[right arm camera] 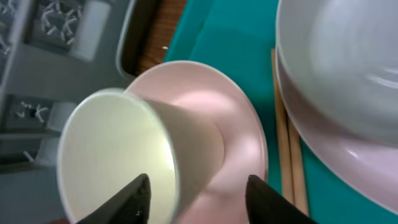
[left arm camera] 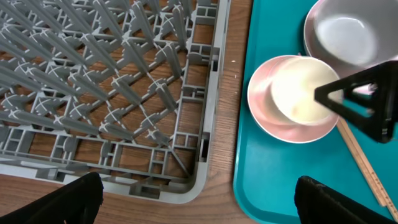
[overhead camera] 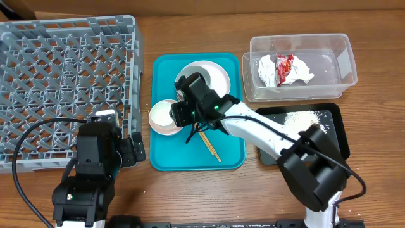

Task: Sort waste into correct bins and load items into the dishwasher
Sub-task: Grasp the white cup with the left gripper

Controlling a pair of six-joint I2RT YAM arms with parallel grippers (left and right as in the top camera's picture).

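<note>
A small white cup [right arm camera: 118, 155] stands upright in the pale pink bowl [right arm camera: 230, 124] on the teal tray's left side. My right gripper [right arm camera: 199, 199] is open, its fingers straddling the cup's wall; it shows overhead [overhead camera: 183, 114]. The white bowl [right arm camera: 348, 62] sits on the pale pink plate [overhead camera: 218, 73]. Two chopsticks [overhead camera: 212, 149] lie on the tray. My left gripper [left arm camera: 199, 202] is open and empty above the table by the grey rack's [overhead camera: 63, 76] near corner. Napkin [overhead camera: 269, 68] and red wrapper [overhead camera: 286, 66] lie in the clear tub [overhead camera: 342, 57]. Rice [overhead camera: 304, 118] lies in the black tray [overhead camera: 335, 126].
The teal tray [overhead camera: 183, 158] sits between the rack and the two bins. A narrow strip of wooden table separates the rack's right wall from the tray. My right arm stretches across the tray from the black tray's side.
</note>
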